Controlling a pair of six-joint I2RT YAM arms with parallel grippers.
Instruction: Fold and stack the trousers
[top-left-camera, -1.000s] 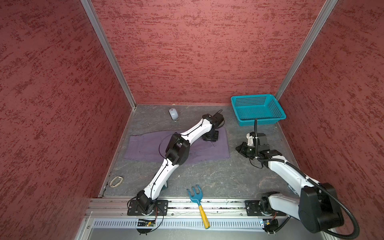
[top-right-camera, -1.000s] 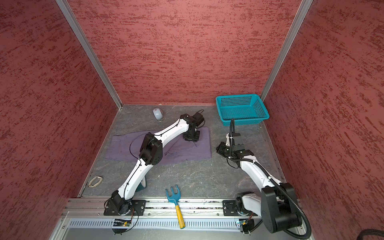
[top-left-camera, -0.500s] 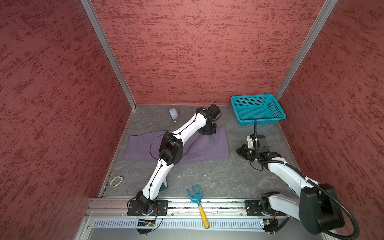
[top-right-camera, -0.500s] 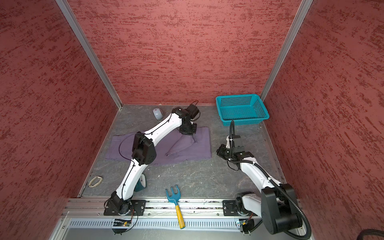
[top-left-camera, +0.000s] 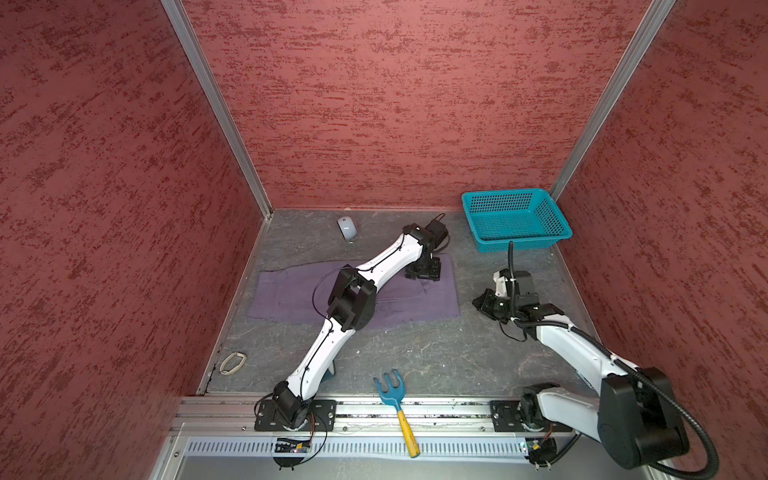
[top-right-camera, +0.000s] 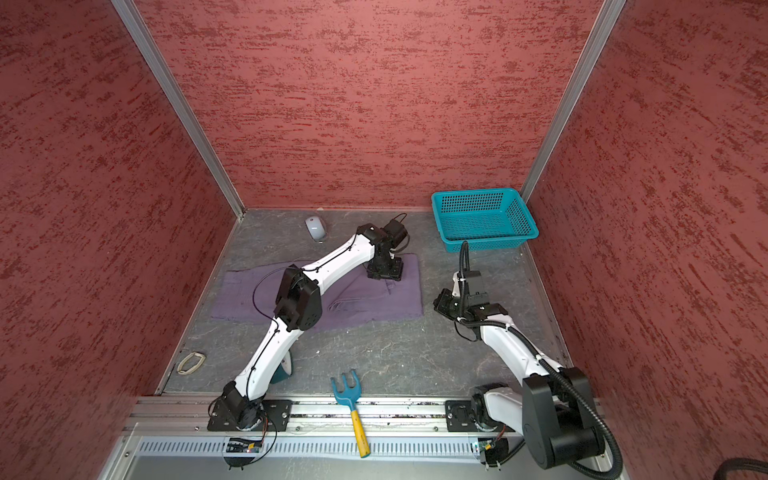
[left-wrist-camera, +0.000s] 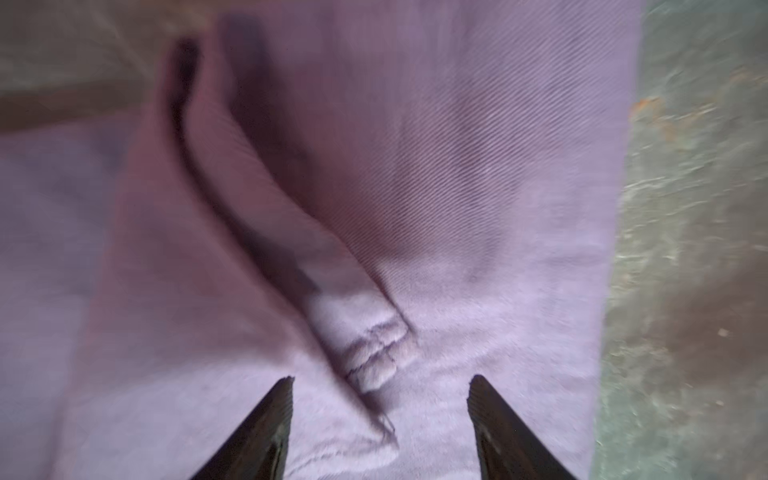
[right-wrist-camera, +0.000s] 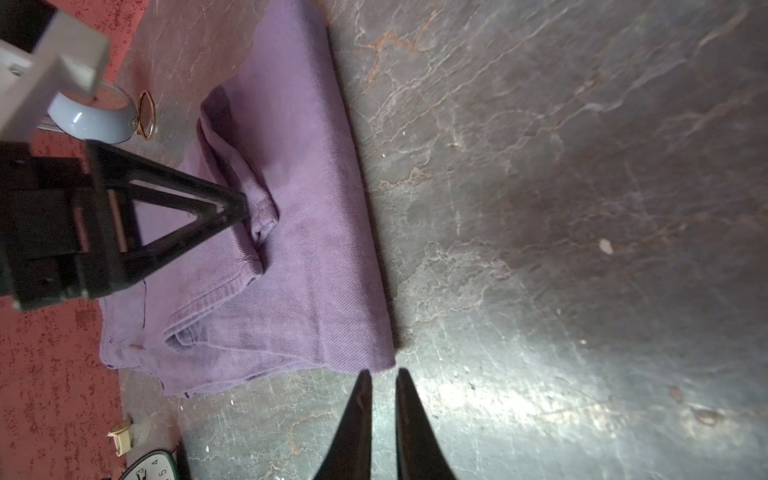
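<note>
one fold looks already laid, judging by the doubled cloth: the trousers lie flat on the floor, running out to the left of the left gripper, which stands over their far right corner in both top views. in the left wrist view its fingers are spread wide with nothing pinched; a raised hem ridge lies just under and ahead of the tips. that ridge is the worry. lifting off at a slant could snag a fingertip on it and drag the top layer askew. the loose bunching there also suggests the fold is not pressed flat, so it may creep open by itself. further right, the right gripper is just beside the cloth's nearer right corner, its jaws drawn almost together and empty. going for that corner without opening first would only shove and wrinkle the cloth, and a shallow pinch might catch one layer alone. beyond this gripper sits the teal basket, well apart from it and far smaller than the trousers.
</note>
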